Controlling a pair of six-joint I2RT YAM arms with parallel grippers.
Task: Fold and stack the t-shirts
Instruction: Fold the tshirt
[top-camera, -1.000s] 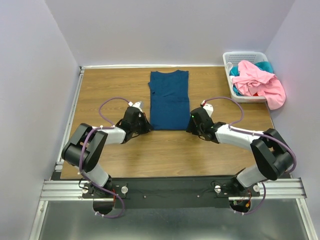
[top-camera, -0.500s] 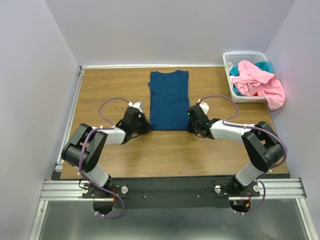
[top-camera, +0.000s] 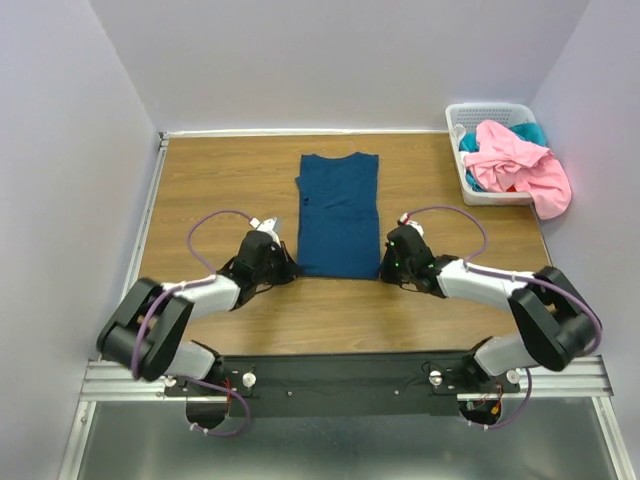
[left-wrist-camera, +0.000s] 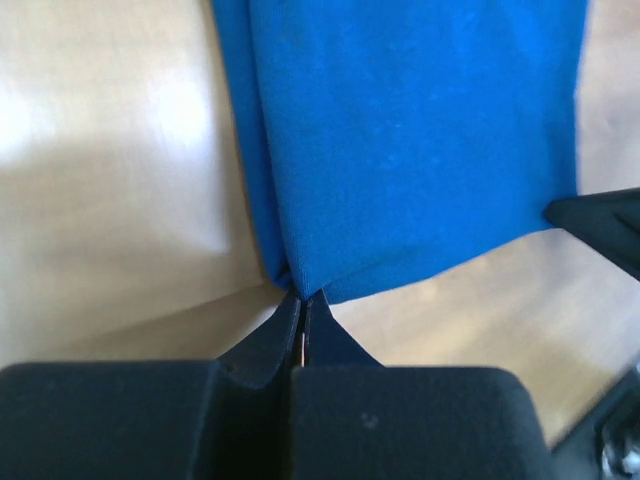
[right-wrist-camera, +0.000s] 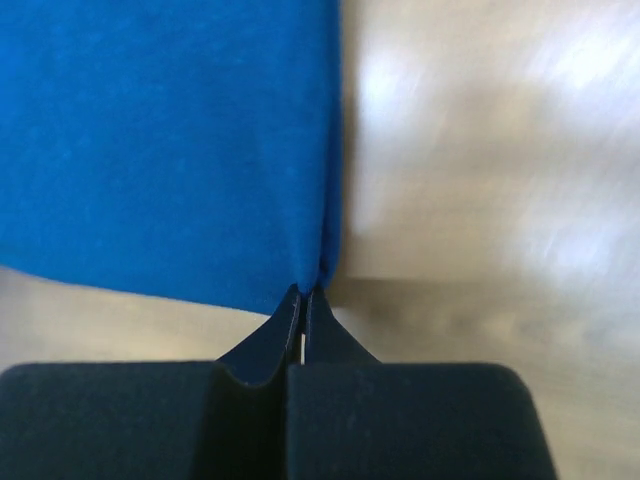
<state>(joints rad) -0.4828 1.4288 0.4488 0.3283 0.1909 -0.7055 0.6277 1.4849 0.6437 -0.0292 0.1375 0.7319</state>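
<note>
A dark navy-teal t-shirt (top-camera: 338, 212) lies as a long folded strip in the middle of the wooden table, collar end at the far side. My left gripper (top-camera: 290, 268) is shut on its near left corner (left-wrist-camera: 300, 282). My right gripper (top-camera: 384, 268) is shut on its near right corner (right-wrist-camera: 318, 272). The near hem hangs slightly raised between the two grips, with blue cloth (left-wrist-camera: 410, 130) filling the left wrist view. A pink t-shirt (top-camera: 518, 162) spills over the basket's rim at the far right, and a brighter teal t-shirt (top-camera: 532, 131) shows beneath it.
A white slatted basket (top-camera: 482, 112) stands at the far right corner by the wall. Bare wooden tabletop (top-camera: 220, 180) lies to the left of the shirt and between the shirt and the basket. Purple cables loop off both wrists.
My right gripper moved in to the shirt's near right corner and shut on it. Both grippers then pulled toward the near edge, drawing the near hem with them.
</note>
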